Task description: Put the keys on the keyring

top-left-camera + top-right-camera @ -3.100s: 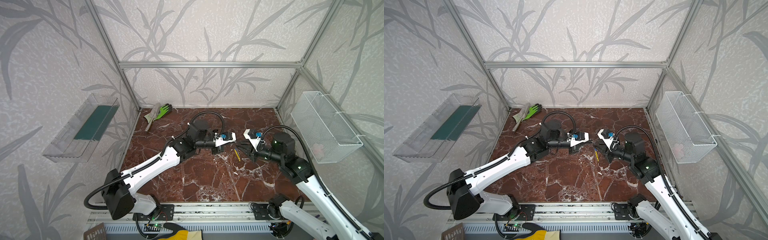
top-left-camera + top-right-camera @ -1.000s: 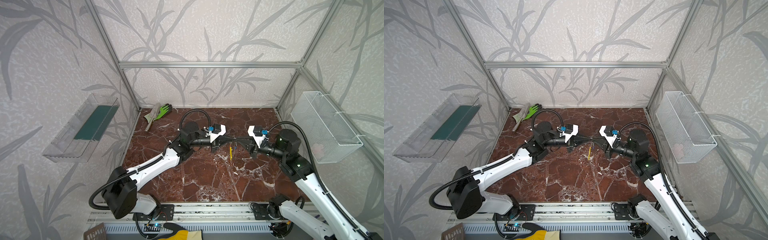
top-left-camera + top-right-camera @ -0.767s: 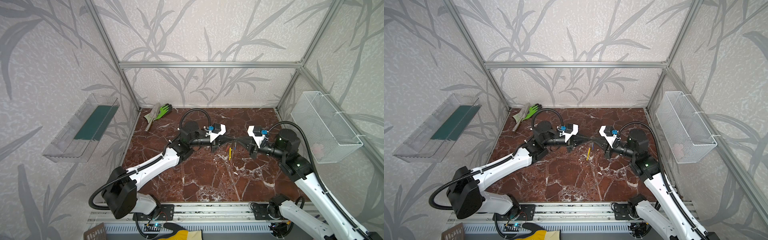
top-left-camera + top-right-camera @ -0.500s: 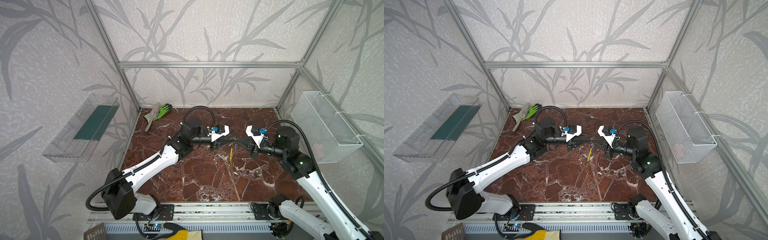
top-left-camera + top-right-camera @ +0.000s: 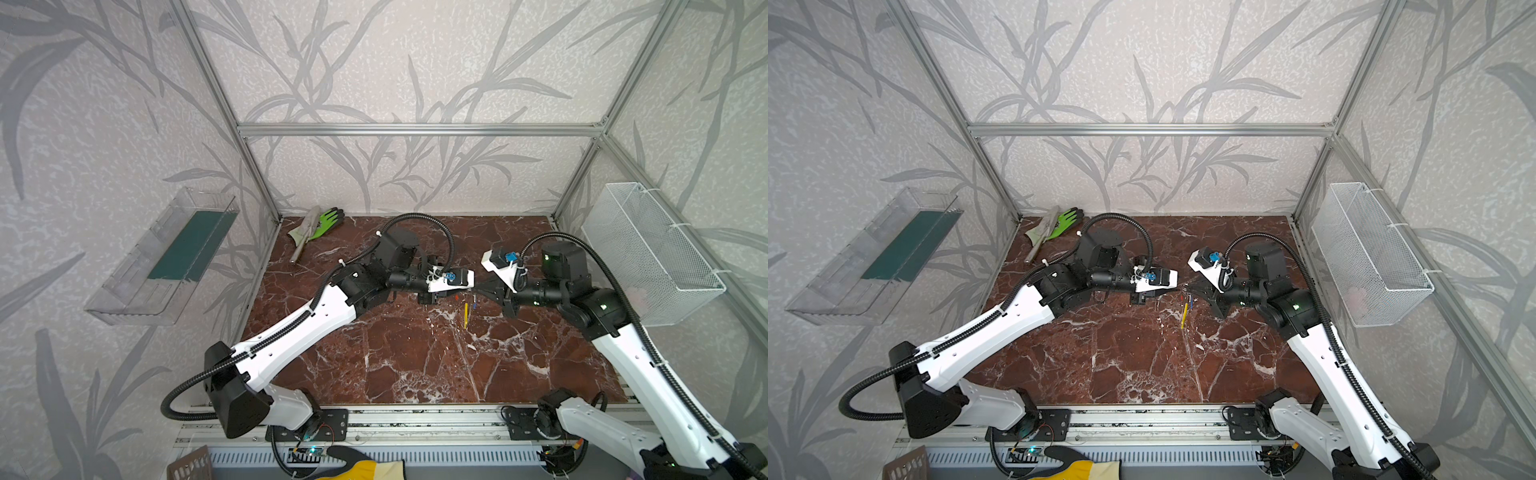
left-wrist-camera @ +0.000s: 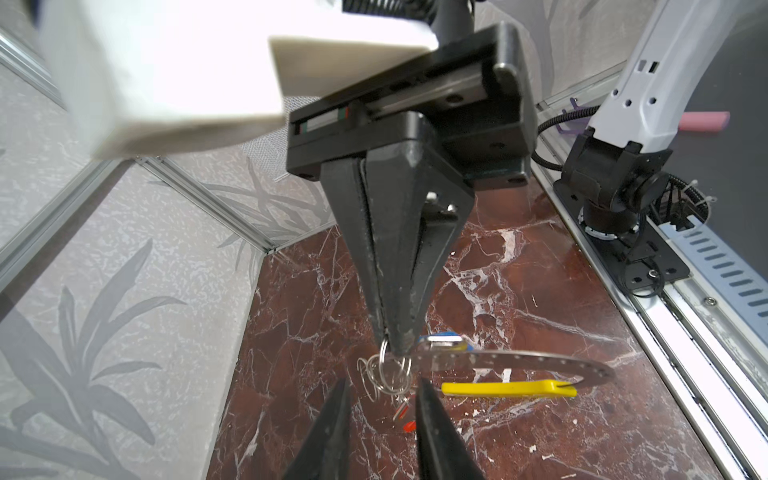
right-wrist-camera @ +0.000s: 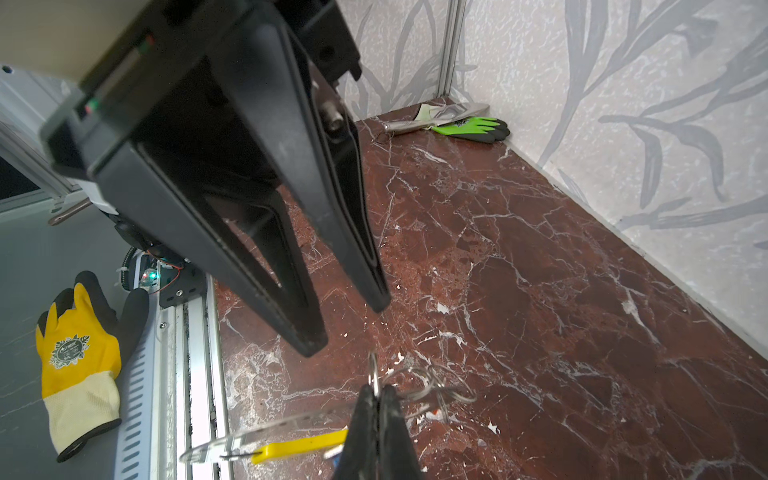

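My right gripper is shut on a small wire ring, holding it above the marble floor. From that ring hang more wire loops and the keyring, a grey perforated hoop with a yellow arc. The red-headed key dangles under the loops. The blue-headed key sits just behind the right fingertips. My left gripper faces the bunch with its jaws open, one finger on each side of the loops and not touching them.
A green glove and a metal tool lie in the back left corner. A wire basket hangs on the right wall and a clear tray on the left wall. A yellow glove lies beyond the front rail.
My left gripper has gone from shut to open and has let go of the bunch. The right gripper stays shut on the wire ring, and the bunch hangs from it alone.
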### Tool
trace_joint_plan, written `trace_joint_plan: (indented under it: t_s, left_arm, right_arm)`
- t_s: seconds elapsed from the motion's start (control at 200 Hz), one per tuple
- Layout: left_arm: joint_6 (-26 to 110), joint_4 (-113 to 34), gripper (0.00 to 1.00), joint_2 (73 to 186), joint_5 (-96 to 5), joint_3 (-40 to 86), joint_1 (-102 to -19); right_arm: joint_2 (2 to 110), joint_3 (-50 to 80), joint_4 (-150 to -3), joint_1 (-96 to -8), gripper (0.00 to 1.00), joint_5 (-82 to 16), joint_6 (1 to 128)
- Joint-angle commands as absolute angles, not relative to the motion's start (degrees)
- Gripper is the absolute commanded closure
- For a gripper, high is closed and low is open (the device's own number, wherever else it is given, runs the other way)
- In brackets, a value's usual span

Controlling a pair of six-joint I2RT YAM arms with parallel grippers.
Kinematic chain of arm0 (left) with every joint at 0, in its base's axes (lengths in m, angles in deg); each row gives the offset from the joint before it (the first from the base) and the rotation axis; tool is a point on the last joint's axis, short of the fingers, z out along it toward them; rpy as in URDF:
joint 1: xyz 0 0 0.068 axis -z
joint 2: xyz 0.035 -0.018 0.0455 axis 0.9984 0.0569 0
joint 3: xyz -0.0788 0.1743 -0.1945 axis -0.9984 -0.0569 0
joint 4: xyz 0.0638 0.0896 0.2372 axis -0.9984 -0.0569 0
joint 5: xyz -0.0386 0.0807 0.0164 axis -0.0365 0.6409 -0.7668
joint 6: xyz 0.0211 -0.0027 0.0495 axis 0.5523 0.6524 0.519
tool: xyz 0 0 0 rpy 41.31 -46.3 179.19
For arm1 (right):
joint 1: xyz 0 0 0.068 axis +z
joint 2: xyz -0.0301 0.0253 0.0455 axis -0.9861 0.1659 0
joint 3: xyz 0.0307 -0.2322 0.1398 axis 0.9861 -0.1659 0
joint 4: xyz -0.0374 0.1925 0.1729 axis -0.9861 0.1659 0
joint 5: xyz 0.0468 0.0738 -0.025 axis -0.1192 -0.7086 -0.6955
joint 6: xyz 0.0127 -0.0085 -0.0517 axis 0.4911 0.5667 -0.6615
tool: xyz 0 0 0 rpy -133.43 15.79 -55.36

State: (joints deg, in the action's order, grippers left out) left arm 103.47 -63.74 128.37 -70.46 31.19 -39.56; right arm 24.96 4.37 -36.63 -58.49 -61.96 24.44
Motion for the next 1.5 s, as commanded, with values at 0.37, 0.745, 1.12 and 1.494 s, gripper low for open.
trace_joint_plan:
  t_s: [0.37, 0.745, 1.12, 1.494]
  left_arm:
    - [108.14, -69.26, 0.75, 132.17, -67.59, 35.98, -37.13]
    - [108.38, -69.73, 1.0, 132.79, -69.57, 36.09, -36.8]
    - [94.39, -51.5, 1.0, 129.33, -75.07, 27.51, -39.56]
    - [84.88, -37.16, 1.0, 126.7, -77.5, 21.54, -40.86]
  right_arm:
    - [25.1, 6.23, -35.62, -57.16, 1.0, -63.32, 23.48]
    - [24.66, 5.31, -37.72, -56.94, 1.0, -63.75, 23.04]
    - [17.16, -0.79, -44.69, -58.49, 0.69, -55.58, 25.94]
    - [14.57, -5.76, -50.33, -59.27, 0.72, -57.53, 32.5]
